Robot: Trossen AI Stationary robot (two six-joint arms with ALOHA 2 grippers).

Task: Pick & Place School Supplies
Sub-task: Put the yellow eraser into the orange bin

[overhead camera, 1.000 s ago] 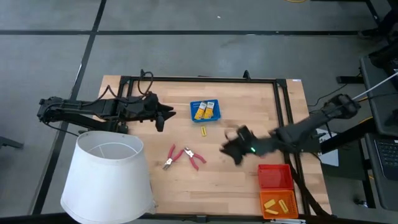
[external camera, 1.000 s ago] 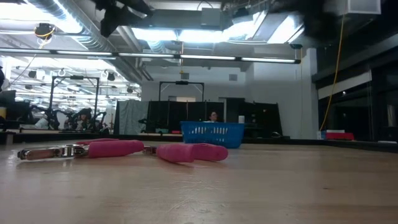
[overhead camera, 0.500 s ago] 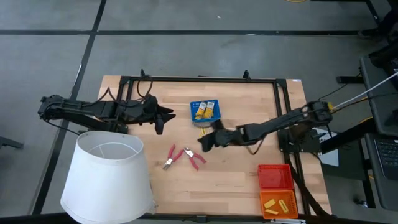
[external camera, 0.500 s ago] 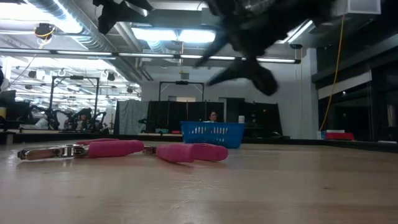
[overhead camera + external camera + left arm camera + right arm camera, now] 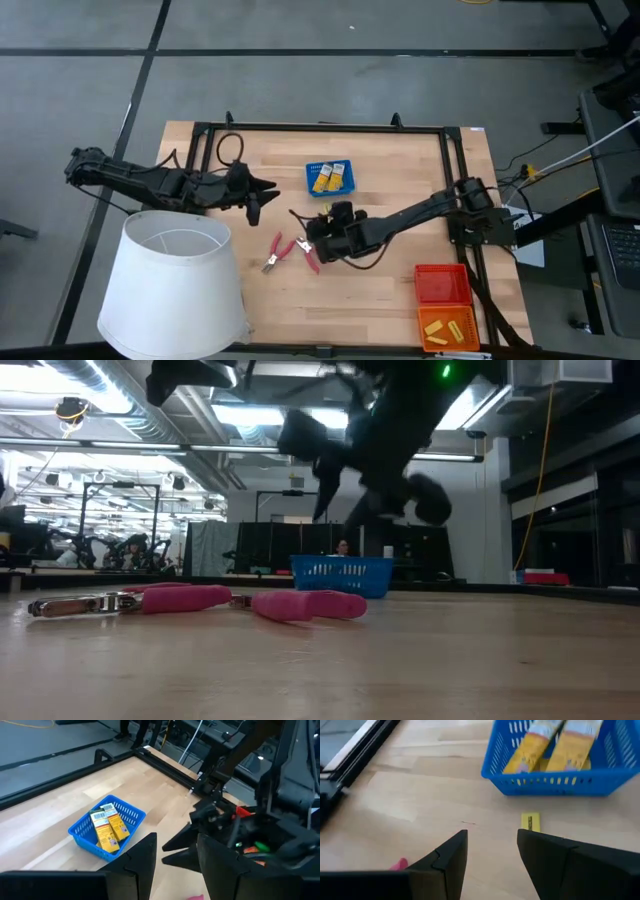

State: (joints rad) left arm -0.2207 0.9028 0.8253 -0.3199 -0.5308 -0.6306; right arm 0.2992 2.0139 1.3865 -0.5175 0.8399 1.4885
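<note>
High view, left to right: the white lampshade [image 5: 175, 285] stands at the table's near-left corner; the left gripper [image 5: 255, 192] waits beside it, fingers apart and empty. Two red-handled tools [image 5: 290, 251] lie loose on the wood, with the right gripper [image 5: 318, 232], fingers apart and empty, just beside them. One small yellow block [image 5: 530, 822] rests before the blue tray [image 5: 330, 178], which already holds yellow packs [image 5: 107, 826]. The orange tray [image 5: 447, 328] also holds yellow pieces. Tools and block apparently remain unsorted.

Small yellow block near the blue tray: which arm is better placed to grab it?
Right, probably. Its open claw faces the yellow block, above the table. The left claw waits farther off.
</note>
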